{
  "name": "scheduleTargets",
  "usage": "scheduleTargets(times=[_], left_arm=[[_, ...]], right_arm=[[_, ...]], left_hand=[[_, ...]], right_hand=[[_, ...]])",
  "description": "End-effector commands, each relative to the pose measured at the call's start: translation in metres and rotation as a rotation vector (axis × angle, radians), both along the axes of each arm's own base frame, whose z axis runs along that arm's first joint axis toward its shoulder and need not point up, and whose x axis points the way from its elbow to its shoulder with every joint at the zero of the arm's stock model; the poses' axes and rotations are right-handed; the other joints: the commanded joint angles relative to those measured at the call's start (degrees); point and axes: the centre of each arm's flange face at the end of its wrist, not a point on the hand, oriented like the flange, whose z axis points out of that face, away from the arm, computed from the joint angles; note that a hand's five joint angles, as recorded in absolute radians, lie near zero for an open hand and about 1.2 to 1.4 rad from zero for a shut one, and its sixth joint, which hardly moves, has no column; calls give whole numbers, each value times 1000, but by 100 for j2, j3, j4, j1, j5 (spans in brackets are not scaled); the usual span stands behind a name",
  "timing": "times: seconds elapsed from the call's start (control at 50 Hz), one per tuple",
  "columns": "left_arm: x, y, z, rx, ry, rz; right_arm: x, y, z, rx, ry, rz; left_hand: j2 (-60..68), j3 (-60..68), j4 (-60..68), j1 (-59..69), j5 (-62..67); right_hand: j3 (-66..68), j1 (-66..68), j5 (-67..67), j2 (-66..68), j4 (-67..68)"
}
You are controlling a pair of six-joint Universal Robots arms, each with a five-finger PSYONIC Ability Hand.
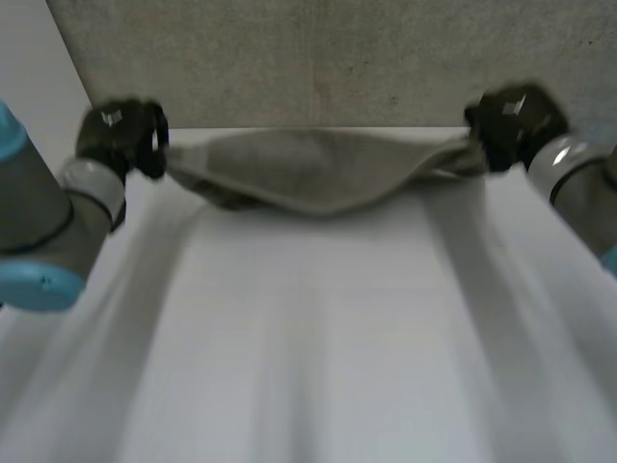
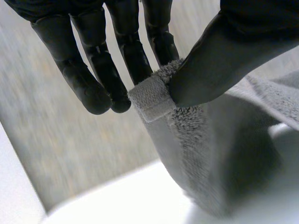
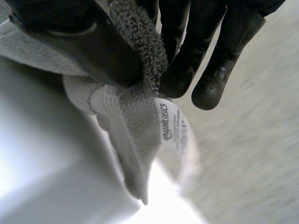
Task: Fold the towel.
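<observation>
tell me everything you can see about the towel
The towel is grey looped terry with a flat hemmed border and a white printed label near one corner. It hangs stretched between both hands over the far edge of the white table, sagging in the middle. The left hand pinches one hemmed corner between thumb and fingers; the right hand pinches the label corner likewise. Whether the sag touches the table is unclear.

One readable tag
A white tag [image 3: 170, 125] on the towel [image 3: 133, 116] reads "amazonbasics" (the smaller print beside it is too fine to make out).
</observation>
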Motion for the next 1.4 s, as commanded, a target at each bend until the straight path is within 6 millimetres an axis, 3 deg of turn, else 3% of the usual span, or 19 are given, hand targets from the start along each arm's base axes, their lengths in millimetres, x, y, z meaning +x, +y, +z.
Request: scheduleTargets(times=[0.02, 0.1, 0.22, 0.32, 0.42, 0.48, 0.62, 0.68, 0.84, 0.96, 1.0, 1.02, 1.06, 1.08, 1.12, 1.18, 1.22, 1.32, 1.4], left_arm=[[10, 40, -68, 130, -221, -20], [14, 56, -60, 100, -280, -37], [18, 83, -28, 3, -290, -73], [40, 98, 16, -122, -264, 3], [54, 108, 50, -233, -241, 55], [57, 114, 56, -256, -236, 55], [53, 115, 44, -219, -247, 4], [47, 103, 22, -137, -259, -23], [13, 58, -37, 67, -312, -95], [2, 27, -35, 106, -356, -50], [-7, 6, -4, 53, -335, -19], [-7, 6, -4, 53, -335, -19], [-10, -8, 43, -62, -282, 14], [-10, -8, 43, -63, -282, 14], [-10, -18, 91, -192, -173, 50], [-6, -20, 116, -254, -99, 76], [6, -14, 162, -353, 48, 127], [22, -9, 180, -372, 146, 144], [21, -7, 163, -313, 134, 136]], right_arm=[[-9, 39, -75, 282, 117, 21], [-13, 51, -72, 293, 119, 18], [-24, 82, -29, 194, 80, 3], [-40, 111, 23, 56, 47, -39], [-65, 122, 51, 16, 39, -120], [-69, 128, 52, 61, 45, -105], [-72, 126, 51, 107, 37, -60], [-74, 114, 46, 129, 35, -57], [-44, 56, -2, 285, 116, -18], [-26, 26, -2, 212, 199, -61], [-13, 7, 21, 84, 198, -90], [-13, 7, 21, 83, 198, -90], [1, -7, 63, -124, 105, -98], [1, -7, 63, -125, 105, -98], [7, -15, 100, -364, -37, -105], [5, -11, 121, -480, -112, -112], [-3, 11, 157, -644, -204, -111], [-5, 18, 141, -555, -176, -104], [-6, 21, 117, -405, -120, -100]], left_hand=[[-498, -863, -671, -278, -1495], [-498, -863, -671, -278, -1495], [-498, -863, -671, -278, -1495], [-498, -863, -671, -278, -1495], [-498, -863, -671, -278, -1495], [-498, -863, -671, -278, -1495], [-498, -863, -671, -278, -1495], [-498, -863, -671, -278, -1495], [-498, -863, -671, -278, -1495], [-498, -863, -671, -278, -1495], [-498, -863, -671, -278, -1495], [-498, -863, -671, -278, -1495], [-498, -863, -671, -278, -1495], [-498, -863, -671, -278, -1495], [-498, -863, -671, -278, -1495], [-498, -863, -671, -278, -1495], [-498, -863, -671, -278, -1495], [-498, -863, -671, -278, -1495], [-498, -863, -671, -278, -1495]], right_hand=[[270, 455, 391, 593, 335], [270, 455, 391, 593, 335], [270, 455, 391, 593, 335], [270, 455, 391, 593, 335], [270, 455, 391, 593, 335], [270, 455, 391, 593, 335], [270, 455, 391, 593, 335], [270, 455, 391, 593, 335], [270, 455, 391, 593, 335], [270, 455, 391, 593, 335], [270, 455, 391, 593, 335], [270, 455, 391, 593, 335], [270, 455, 391, 593, 335], [270, 455, 391, 593, 335], [270, 455, 391, 593, 335], [270, 455, 391, 593, 335], [270, 455, 391, 593, 335], [270, 455, 391, 593, 335], [270, 455, 391, 593, 335]])
